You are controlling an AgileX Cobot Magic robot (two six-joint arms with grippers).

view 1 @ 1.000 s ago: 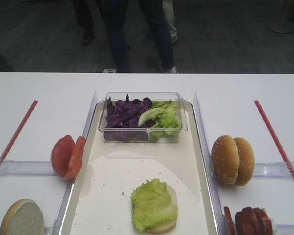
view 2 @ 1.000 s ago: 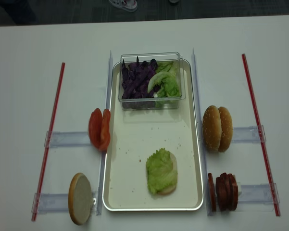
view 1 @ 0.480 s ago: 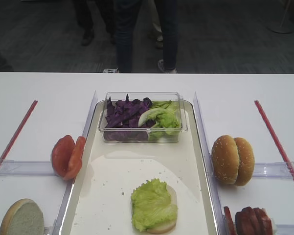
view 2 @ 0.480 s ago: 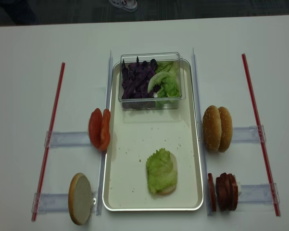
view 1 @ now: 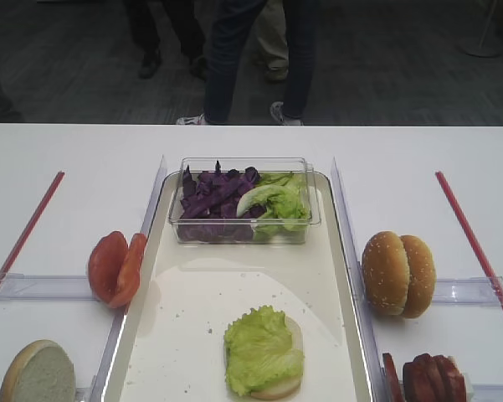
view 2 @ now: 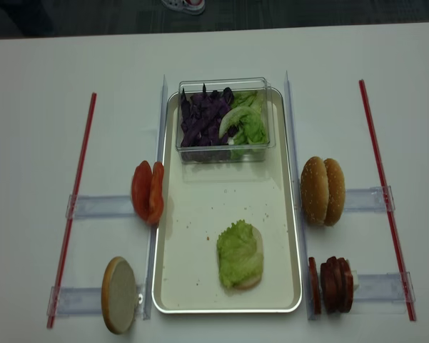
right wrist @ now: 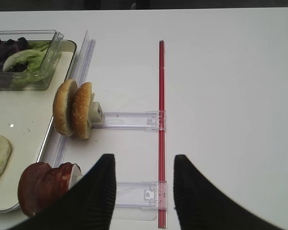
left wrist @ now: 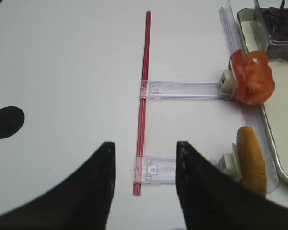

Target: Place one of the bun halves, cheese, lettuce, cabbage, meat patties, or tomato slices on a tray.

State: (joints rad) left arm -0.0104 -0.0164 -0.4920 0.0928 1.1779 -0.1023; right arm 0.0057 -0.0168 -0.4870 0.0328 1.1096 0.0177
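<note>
The cream tray (view 1: 234, 289) (view 2: 200, 214) lies in the middle. On its near part a lettuce (view 1: 262, 347) (view 2: 239, 251) leaf rests on a bun half (view 1: 295, 335). Tomato slices (view 1: 115, 268) (left wrist: 251, 84) stand on edge left of the tray, with another bun half (view 1: 38, 375) (left wrist: 251, 160) nearer. To the right stand two bun halves (view 1: 397, 274) (right wrist: 73, 114) and the meat patties (view 1: 423, 378) (right wrist: 40, 187). Purple cabbage (view 1: 213, 197) fills the tub's left side. No cheese is in view. My right gripper (right wrist: 144, 160) and left gripper (left wrist: 144, 146) hover open and empty above the table's outer sides.
A clear plastic tub (view 1: 311, 219) with cabbage and more green leaves sits at the tray's far end. Clear plastic holders (right wrist: 129, 120) (left wrist: 182, 89) and red strips (view 1: 473, 243) (view 1: 25, 230) lie on both sides. A person's legs (view 1: 234, 59) stand beyond the table.
Nothing on the table has moved and both grippers stay as they were. Only the person's legs beyond the far edge have shifted.
</note>
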